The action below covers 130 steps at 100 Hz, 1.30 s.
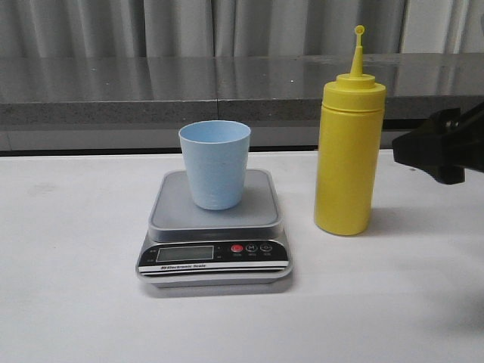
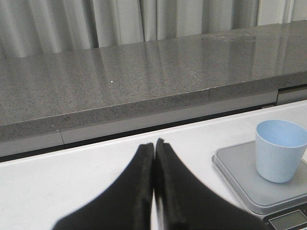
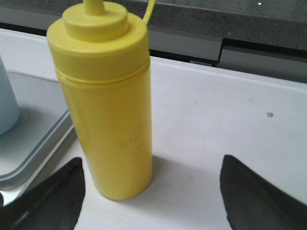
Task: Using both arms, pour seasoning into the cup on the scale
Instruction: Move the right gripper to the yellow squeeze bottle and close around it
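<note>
Frankly, bottle (image 1: 345, 151): stood at the cup's (image 1: 215, 164) three o'clock; a glancing finger could topple it.
Right gripper (image 3: 151, 199): spread wide, empty.
Left gripper (image 2: 154, 187): fingers pressed together, empty.

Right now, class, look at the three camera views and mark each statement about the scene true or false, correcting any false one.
1. The cup stands upright on the scale. True.
2. The yellow bottle lies on its side. False: it stands upright on the table, beside the scale.
3. The right claw is open, the bottle between its fingers. True.
4. The left claw grips the cup. False: it is shut on nothing, apart from the cup.
</note>
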Each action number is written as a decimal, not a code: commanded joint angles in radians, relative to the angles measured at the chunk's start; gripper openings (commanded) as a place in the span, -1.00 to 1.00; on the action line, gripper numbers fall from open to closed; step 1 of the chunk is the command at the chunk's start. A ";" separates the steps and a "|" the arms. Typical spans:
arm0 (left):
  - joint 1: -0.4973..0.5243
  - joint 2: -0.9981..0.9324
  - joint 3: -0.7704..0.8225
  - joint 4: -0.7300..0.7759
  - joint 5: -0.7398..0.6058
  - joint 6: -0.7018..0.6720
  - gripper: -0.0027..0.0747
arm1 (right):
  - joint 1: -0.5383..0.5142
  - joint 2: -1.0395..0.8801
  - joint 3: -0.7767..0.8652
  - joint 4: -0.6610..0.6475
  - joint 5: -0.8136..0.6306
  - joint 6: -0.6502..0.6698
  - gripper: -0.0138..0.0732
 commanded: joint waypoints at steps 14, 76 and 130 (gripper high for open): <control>0.003 0.005 -0.024 -0.001 -0.083 -0.003 -0.98 | 0.000 0.060 -0.013 -0.040 -0.161 -0.001 0.66; 0.003 0.005 -0.024 -0.001 -0.083 -0.003 -0.98 | 0.000 0.241 -0.014 -0.065 -0.465 -0.001 0.66; 0.003 0.005 -0.024 -0.001 -0.083 -0.003 -0.98 | 0.000 0.286 -0.102 -0.088 -0.428 0.000 0.66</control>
